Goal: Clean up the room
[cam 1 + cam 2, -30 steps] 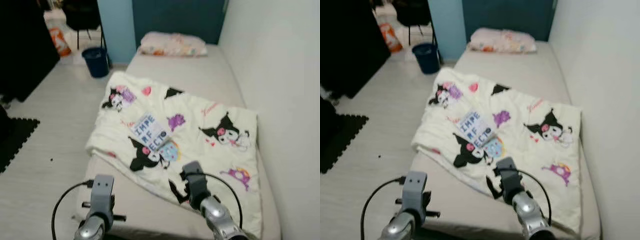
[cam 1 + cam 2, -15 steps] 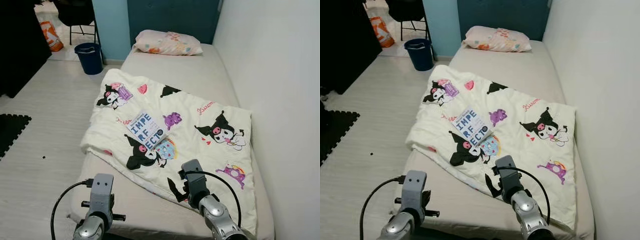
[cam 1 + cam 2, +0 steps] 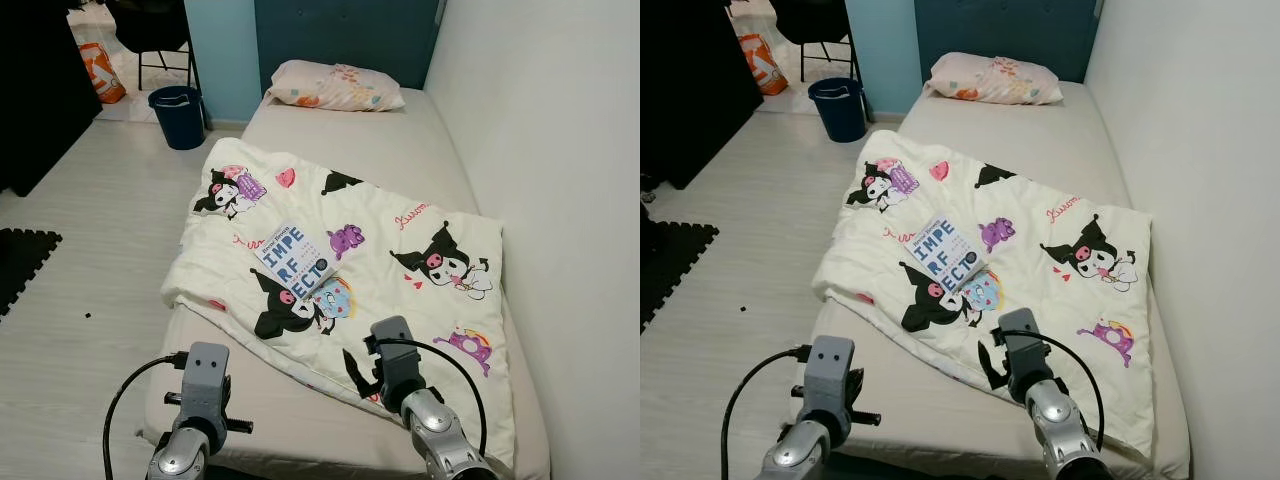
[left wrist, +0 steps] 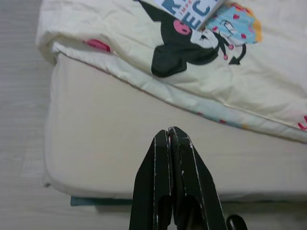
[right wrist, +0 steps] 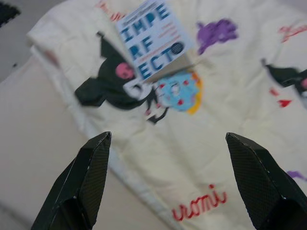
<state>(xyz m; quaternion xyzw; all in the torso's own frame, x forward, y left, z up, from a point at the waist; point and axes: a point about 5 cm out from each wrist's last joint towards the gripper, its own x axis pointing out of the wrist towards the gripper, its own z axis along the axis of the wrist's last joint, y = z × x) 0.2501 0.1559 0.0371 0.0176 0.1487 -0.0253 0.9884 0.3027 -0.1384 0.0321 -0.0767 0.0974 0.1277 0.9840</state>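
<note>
We stand at the foot of the bed (image 3: 400, 150). A book (image 3: 296, 259) lies on the rumpled blanket (image 3: 400, 290). Our right gripper (image 5: 168, 177) spreads wide toward it; our left gripper (image 4: 171, 163) is closed. Next, we judge, move the right gripper rightward toward the blanket's edge.

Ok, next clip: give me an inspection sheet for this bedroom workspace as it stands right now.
Surface: beige bare mattress along the white wall, partly covered.
Job's things: cream cartoon-print quilt lying crumpled and skewed across the mattress; white paperback book with blue lettering resting on the quilt; pink patterned pillow at the head end.
Clutter: dark blue plastic bucket and orange bag on the floor; black foam mat at the edge.
Grippers: left gripper over the bare foot of the mattress, jaws shut, empty; right gripper above the quilt near the book, jaws open, empty.
Cables: black wrist cable looping at each arm.
Surroundings: pale wood floor, black chair legs by the bucket.
</note>
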